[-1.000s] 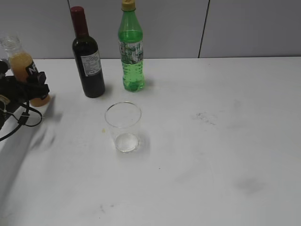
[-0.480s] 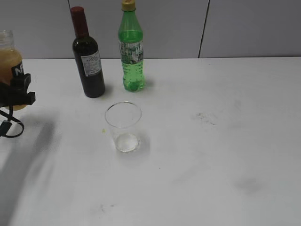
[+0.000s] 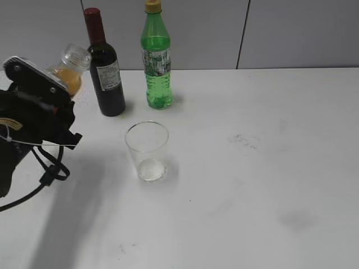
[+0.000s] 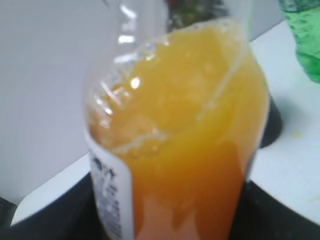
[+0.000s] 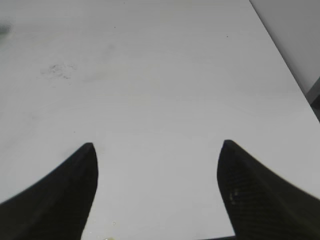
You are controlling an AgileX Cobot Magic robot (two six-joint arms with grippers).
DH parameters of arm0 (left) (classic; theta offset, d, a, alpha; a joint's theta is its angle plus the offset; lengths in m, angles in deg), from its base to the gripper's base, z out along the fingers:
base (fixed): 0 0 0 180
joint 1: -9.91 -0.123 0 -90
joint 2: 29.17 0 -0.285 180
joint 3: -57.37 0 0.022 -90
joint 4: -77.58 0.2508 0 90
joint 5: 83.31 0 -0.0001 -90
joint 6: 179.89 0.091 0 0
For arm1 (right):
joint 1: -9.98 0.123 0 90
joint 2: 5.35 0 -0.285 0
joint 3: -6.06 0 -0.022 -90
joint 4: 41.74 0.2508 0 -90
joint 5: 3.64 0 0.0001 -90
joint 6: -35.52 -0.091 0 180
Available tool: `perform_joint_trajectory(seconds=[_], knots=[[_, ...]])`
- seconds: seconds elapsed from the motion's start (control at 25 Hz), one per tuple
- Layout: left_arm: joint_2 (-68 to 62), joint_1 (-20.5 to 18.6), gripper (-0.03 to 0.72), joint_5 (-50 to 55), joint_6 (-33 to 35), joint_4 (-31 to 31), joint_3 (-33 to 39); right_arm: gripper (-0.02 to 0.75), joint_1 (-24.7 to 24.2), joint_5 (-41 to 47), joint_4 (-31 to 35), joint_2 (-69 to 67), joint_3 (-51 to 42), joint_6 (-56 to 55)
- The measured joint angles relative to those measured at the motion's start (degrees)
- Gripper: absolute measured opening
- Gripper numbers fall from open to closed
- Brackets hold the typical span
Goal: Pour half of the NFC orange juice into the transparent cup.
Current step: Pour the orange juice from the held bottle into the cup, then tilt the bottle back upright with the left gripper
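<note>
My left gripper (image 3: 40, 96) is shut on the NFC orange juice (image 3: 68, 77), a small capless bottle held above the table's left side. The bottle leans with its open neck up and to the right, toward the dark wine bottle. In the left wrist view the cloudy orange juice (image 4: 190, 140) fills the frame between the dark fingers (image 4: 52, 220), and its surface lies at a slant. The transparent cup (image 3: 147, 150) stands upright and empty, to the right of and below the bottle. My right gripper (image 5: 157, 150) is open over bare table and holds nothing.
A dark wine bottle (image 3: 105, 70) with a red top and a green plastic bottle (image 3: 156, 61) with a yellow cap stand at the back, behind the cup. The white table (image 3: 252, 168) is bare to the right. Its right edge (image 5: 292, 75) shows in the right wrist view.
My left arm has come in from the left edge toward the cup, carrying the juice bottle, which has gone from nearly upright to leaning right. The cup and other bottles stayed put.
</note>
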Motion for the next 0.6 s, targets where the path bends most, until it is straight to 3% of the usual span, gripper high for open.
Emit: perform_joint_trajectory(seconds=[0.2, 0.6], knots=[[0.00, 4.39, 0.478, 0.52, 8.70, -3.43, 0.00, 0.571, 0.00, 0.00, 0.00, 0.00, 0.00, 0.00], [0.00, 6.72, 0.478, 1.12, 25.33, -7.06, 0.00, 0.571, 0.00, 0.00, 0.00, 0.00, 0.00, 0.00]])
